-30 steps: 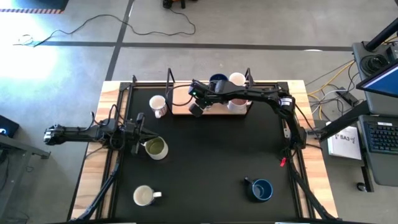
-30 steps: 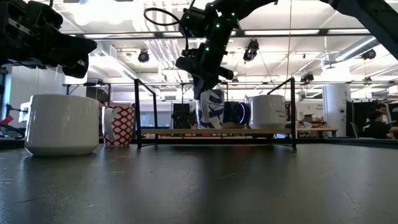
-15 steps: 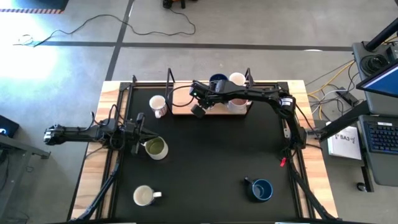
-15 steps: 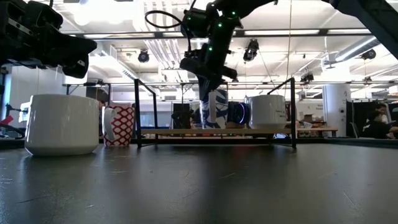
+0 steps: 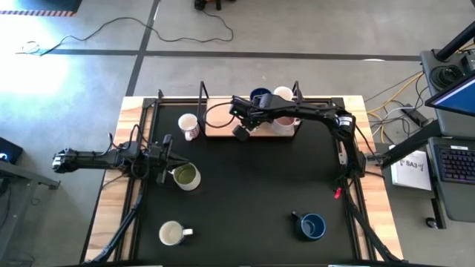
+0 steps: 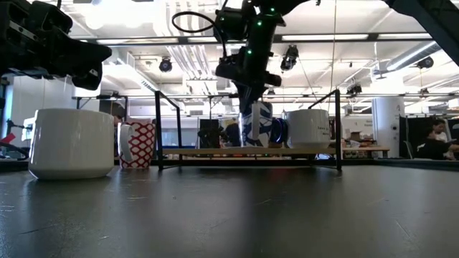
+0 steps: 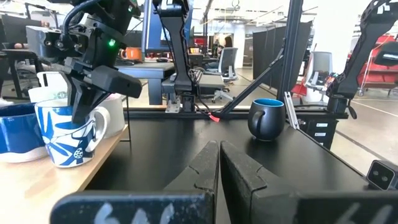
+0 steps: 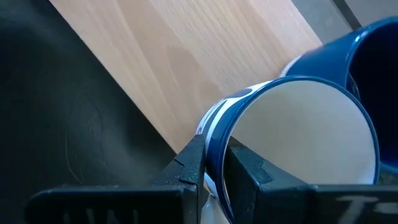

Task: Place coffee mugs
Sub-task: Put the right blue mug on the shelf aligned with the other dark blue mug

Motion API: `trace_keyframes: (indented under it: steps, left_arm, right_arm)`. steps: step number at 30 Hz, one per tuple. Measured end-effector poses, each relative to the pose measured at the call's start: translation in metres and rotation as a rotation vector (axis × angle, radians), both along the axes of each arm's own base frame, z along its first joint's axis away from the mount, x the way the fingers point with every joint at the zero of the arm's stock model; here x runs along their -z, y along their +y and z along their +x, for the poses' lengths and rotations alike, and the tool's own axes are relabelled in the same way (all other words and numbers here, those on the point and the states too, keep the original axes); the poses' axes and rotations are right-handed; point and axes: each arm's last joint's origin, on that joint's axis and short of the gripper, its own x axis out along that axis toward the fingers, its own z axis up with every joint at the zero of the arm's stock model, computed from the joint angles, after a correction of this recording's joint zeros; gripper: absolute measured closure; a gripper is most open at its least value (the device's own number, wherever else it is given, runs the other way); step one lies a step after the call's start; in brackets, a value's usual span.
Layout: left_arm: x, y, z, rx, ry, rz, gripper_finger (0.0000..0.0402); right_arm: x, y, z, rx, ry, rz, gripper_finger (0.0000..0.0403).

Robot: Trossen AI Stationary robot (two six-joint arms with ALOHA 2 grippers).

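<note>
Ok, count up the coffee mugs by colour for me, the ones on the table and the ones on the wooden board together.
white mugs: 2
dark blue mugs: 2
blue-patterned white mug: 1
red-print white mug: 1
olive-green mug: 1
pinkish mug: 1
Total: 8

open-plan robotics lab, desks [image 7: 155,59], office chairs [image 7: 227,62]

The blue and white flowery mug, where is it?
The blue and white flowery mug stands on the wooden shelf at the table's far edge, beside a dark blue mug, with the right gripper pinching its rim.
</note>
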Motion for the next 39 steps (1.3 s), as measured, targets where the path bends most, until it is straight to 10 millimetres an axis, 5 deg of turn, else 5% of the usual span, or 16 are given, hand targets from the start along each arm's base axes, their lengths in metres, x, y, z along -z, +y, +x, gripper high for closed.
trace_keyframes:
  steps: [30, 39]
  left_arm:
    - [0.0, 0.0, 0.0, 0.0, 0.0, 0.0, 0.0402]
    - [0.0, 0.0, 0.0, 0.0, 0.001, 0.0, 0.0402]
  right_arm:
    - [0.0022, 0.0037, -0.0096, 0.013, 0.099, 0.028, 0.0363]
    - [0.0023, 0.0035, -0.0099, 0.012, 0.102, 0.024, 0.0315]
